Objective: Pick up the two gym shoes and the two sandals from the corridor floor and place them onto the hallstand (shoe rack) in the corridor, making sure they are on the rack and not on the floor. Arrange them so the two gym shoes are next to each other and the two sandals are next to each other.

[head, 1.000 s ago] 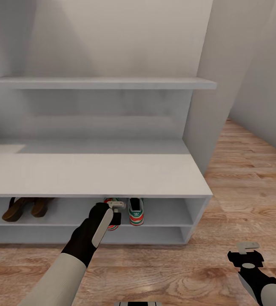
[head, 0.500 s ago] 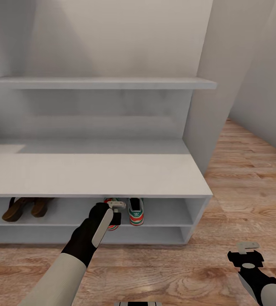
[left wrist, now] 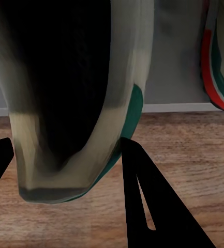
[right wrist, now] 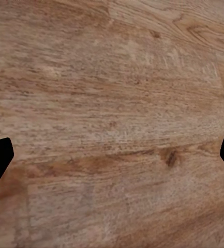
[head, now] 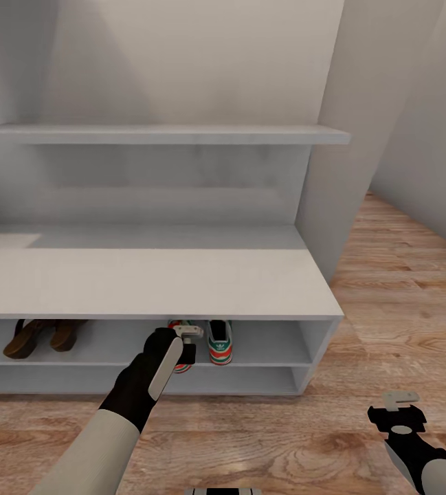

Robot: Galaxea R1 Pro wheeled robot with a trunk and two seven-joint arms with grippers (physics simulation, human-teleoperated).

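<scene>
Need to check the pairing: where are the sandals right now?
In the head view, the sandals sit side by side on the rack's upper open shelf at its left end, well left of the gym shoes.

Each arm has a light-grey forearm shell and a black wrist section. The left gripper and right gripper carry pale-grey finger brackets on black bodies.
</scene>
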